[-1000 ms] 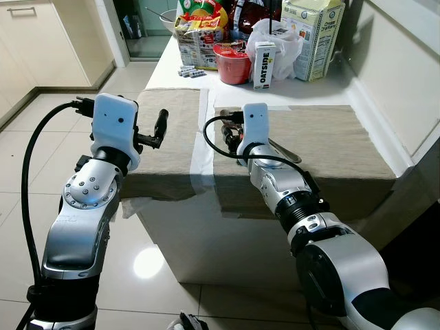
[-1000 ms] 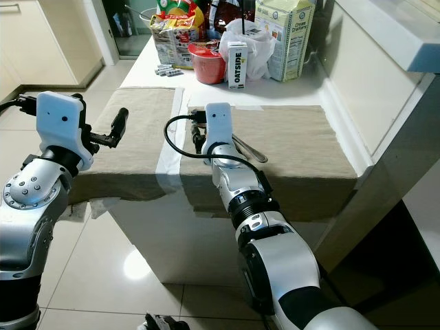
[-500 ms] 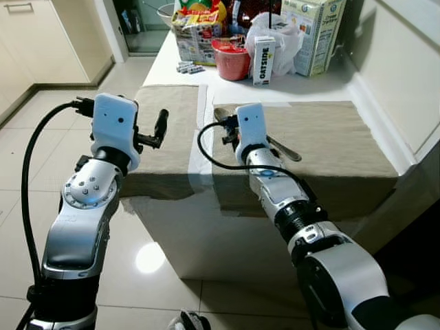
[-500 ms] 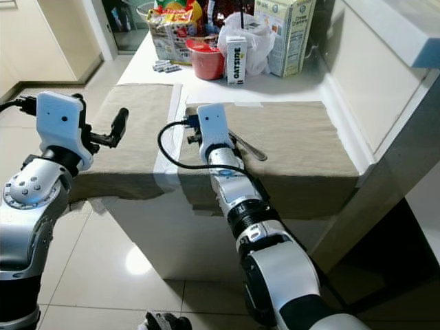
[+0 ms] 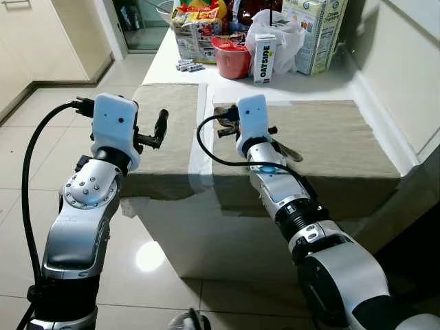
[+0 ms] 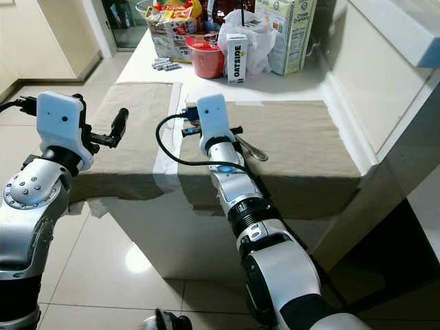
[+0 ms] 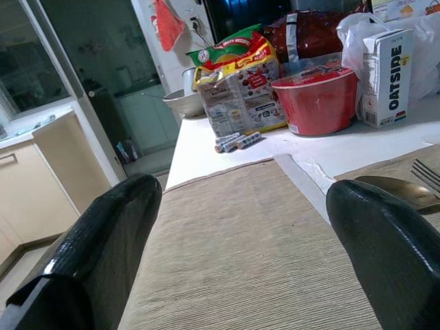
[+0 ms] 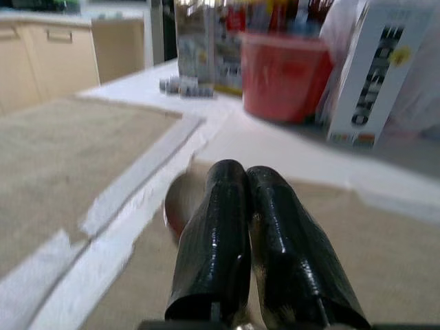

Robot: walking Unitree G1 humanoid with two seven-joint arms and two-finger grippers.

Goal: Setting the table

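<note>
Two beige placemats lie side by side on the white table (image 5: 206, 86): a left placemat (image 5: 168, 110) and a right placemat (image 5: 330, 137). A metal spoon (image 5: 286, 152) lies on the right placemat, with a fork (image 7: 426, 172) beside it. My right gripper (image 8: 245, 172) is shut low over the far-left part of that mat. The spoon bowl (image 8: 180, 199) shows just beyond and below its fingertips; I cannot tell whether they touch. My left gripper (image 7: 244, 192) is open with nothing between its fingers, held above the near edge of the left placemat.
At the table's far end stand an Oatside carton (image 5: 264, 62), a red bowl (image 5: 233, 62), a white plastic bag (image 5: 282, 38), a tall cream carton (image 5: 316, 34), snack packs (image 5: 196, 31) and loose batteries (image 5: 187, 67). A wall (image 5: 405, 69) borders the right side. Tiled floor (image 5: 27, 151) lies to the left.
My right gripper has risen a little and its wrist has turned. The spoon handle lies where it was. The left arm has not moved.
</note>
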